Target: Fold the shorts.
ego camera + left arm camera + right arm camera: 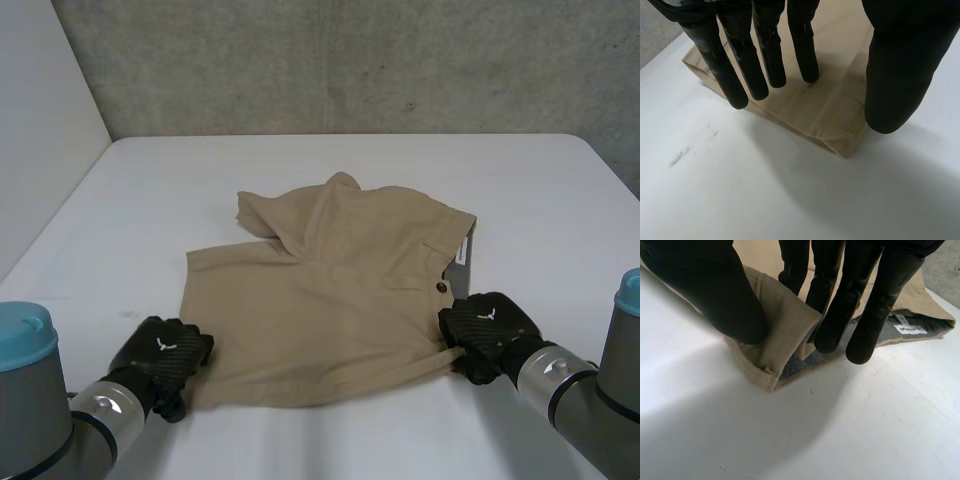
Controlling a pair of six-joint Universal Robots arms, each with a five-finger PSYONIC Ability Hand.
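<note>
A white bench (330,170) is standing before a grey concrete wall (350,60), carrying faint dark scuffs (679,157) on its surface.

You are looking at one pair of tan woven shorts (330,300), one white table (300,170) and two black hands, the left hand (160,355) and the right hand (490,330). You are also seeing one dark round button (441,288) and one white label (910,329).
</note>
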